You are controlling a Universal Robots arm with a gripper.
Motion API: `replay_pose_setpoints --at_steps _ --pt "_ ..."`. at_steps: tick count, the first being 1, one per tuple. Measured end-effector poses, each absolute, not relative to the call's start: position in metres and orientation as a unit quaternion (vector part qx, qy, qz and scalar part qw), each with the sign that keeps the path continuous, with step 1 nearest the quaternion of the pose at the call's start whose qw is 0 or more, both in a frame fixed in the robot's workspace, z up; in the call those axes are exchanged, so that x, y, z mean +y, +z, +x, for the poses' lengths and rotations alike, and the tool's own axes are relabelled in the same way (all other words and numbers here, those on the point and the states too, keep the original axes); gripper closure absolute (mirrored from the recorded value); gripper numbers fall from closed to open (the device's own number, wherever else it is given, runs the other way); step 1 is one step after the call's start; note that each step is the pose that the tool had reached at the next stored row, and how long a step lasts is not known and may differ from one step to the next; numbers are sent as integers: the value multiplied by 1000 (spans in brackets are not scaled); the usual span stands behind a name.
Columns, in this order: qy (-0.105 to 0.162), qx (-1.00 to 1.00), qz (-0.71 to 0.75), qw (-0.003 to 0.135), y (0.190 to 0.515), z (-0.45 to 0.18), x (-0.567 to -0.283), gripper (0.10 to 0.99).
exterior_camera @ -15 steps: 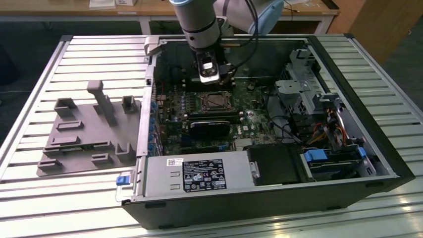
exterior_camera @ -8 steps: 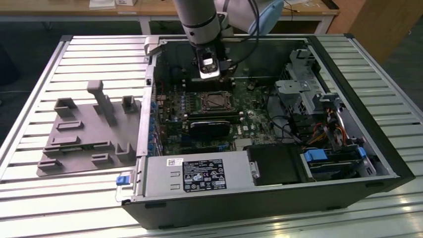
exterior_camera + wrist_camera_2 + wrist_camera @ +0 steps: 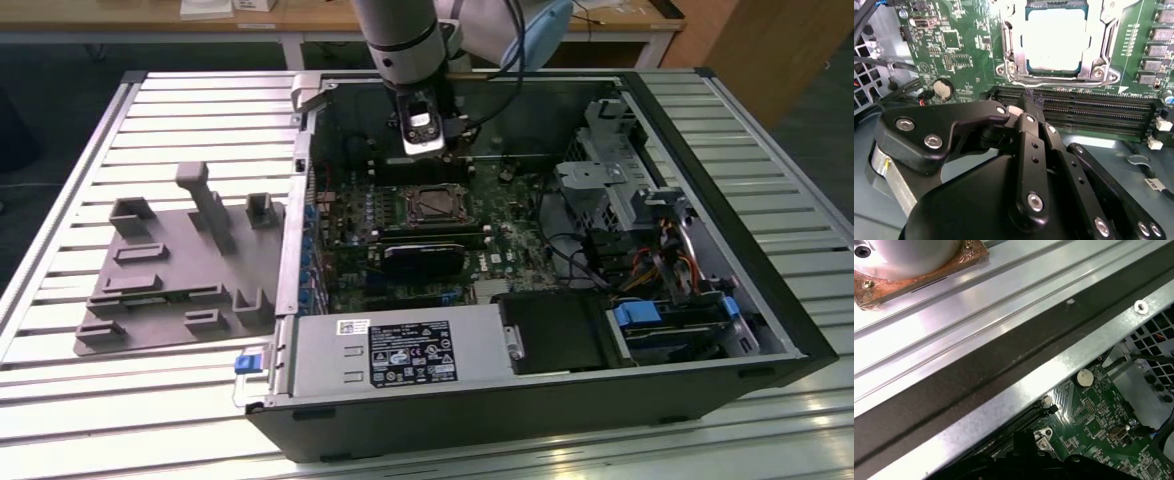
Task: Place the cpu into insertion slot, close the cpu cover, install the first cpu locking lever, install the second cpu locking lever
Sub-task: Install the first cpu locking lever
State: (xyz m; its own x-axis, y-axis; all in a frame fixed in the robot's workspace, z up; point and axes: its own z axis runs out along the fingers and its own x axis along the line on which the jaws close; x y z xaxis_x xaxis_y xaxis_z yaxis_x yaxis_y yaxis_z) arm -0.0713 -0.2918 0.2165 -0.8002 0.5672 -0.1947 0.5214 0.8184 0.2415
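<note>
1. While I hang over the one open computer case [image 3: 747, 300], my one gripper [image 3: 424, 138] sits just past the insertion slot [image 3: 434, 205], toward the top of the exterior view.
2. My two fingertips [image 3: 1023, 107] are pressed together with nothing between them (so my grip is empty).
3. In the second wrist view they are over the long black memory slots [image 3: 1094, 107]. I cannot count these for sure, since my own gripper hides some. They are near the cpu but apart from it.
4. One cpu [image 3: 1054, 40] lies flat in the slot, its pale metal top facing up.
5. One cpu cover [image 3: 1015, 50] lies flat around it, and the cpu shows through its window.
6. One round silver battery [image 3: 941, 89] sits on the green board [image 3: 964, 45], off to one side of the slot.
7. Outside the case, one grey holder tray [image 3: 160, 290] rests on the one slatted table [image 3: 80, 400], at the exterior view's left.
</note>
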Motion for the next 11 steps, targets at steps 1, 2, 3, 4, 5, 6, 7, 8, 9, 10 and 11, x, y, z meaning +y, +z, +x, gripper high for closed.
replay_pose_setpoints --at_steps 1,2,3,4,5,6,7,8,9,10,11 --pt "88 945 288 130 217 -71 -292 984" --pt "88 945 288 129 217 -71 -292 984" --pt "87 945 288 126 216 -70 -292 984" --pt "86 946 289 122 216 -69 -292 984" --pt "84 946 289 116 216 -68 -293 984" --pt "82 947 290 110 216 -67 -293 984" --pt "80 948 290 104 216 -66 -293 984" --pt "78 949 291 98 216 -65 -294 984" --pt "76 949 291 92 216 -64 -294 984" --pt "74 950 292 87 216 -63 -295 984" --pt "72 950 292 82 216 -63 -296 984"
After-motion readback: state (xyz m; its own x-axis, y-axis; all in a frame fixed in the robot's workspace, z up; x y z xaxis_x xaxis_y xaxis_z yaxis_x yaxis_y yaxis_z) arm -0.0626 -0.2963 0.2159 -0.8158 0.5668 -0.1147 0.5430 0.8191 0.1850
